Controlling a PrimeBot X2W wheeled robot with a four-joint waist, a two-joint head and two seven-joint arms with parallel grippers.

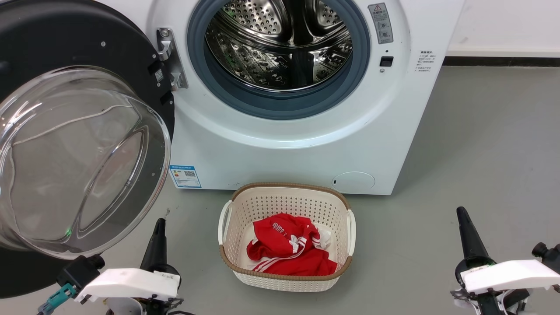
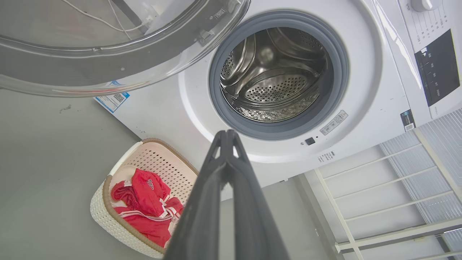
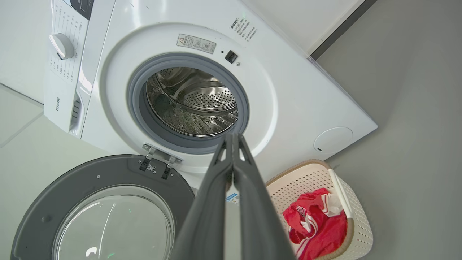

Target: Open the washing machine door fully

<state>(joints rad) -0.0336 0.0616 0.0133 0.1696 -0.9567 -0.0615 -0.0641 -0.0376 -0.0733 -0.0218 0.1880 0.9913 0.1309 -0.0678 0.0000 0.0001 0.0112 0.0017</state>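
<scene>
Smooth grey floor (image 1: 481, 153) runs back to a white wall (image 1: 503, 22), and on it stands one white front-loading washing machine (image 1: 306, 153), with one cream perforated plastic basket (image 1: 286, 201) just before it holding one red-and-white garment (image 1: 288, 249). The one big round glossy black washing machine door (image 1: 78, 157), clear glass bowl bulging, hangs swung wide on its metal hinge (image 1: 168, 57) at the machine's left edge, baring the steel drum (image 1: 280, 43). Two grippers, left gripper (image 1: 159, 222) and right gripper (image 1: 462, 212), flank the basket, both clenched on nothing.

Cream perforated basket (image 1: 288, 282) on the grey floor (image 1: 481, 153), with a red garment (image 1: 284, 249) (white-striped) inside.
</scene>
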